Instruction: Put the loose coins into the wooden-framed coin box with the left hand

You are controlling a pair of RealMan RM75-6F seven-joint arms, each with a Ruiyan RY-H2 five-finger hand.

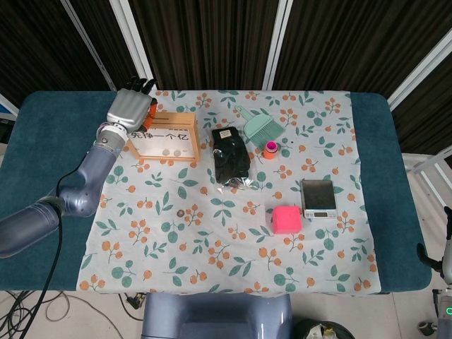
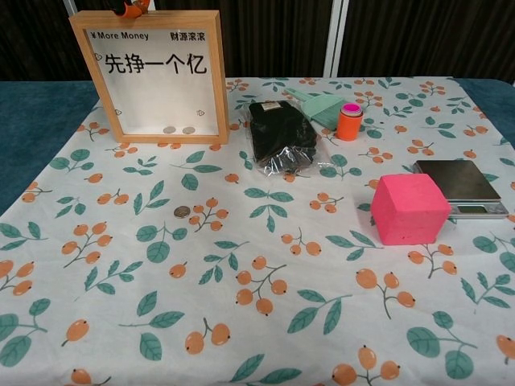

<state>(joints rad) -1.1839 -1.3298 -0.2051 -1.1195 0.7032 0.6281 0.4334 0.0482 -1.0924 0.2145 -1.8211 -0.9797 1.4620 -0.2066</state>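
The wooden-framed coin box (image 1: 164, 135) (image 2: 150, 76) stands upright at the cloth's back left, with two coins lying at its bottom (image 2: 179, 129). My left hand (image 1: 129, 107) hovers over the box's top left corner, seen from its back, fingers pointing away. In the chest view only an orange fingertip (image 2: 132, 6) shows above the frame's top edge. Whether the hand pinches a coin is hidden. One loose coin (image 1: 181, 212) (image 2: 183, 212) lies on the cloth in front of the box. My right hand is partly in sight at the head view's right edge.
A black bagged bundle (image 2: 279, 137), a green dustpan brush (image 1: 262, 127) and an orange roll (image 2: 349, 121) sit right of the box. A pink cube (image 2: 408, 208) stands beside a small scale (image 2: 459, 186) on the right.
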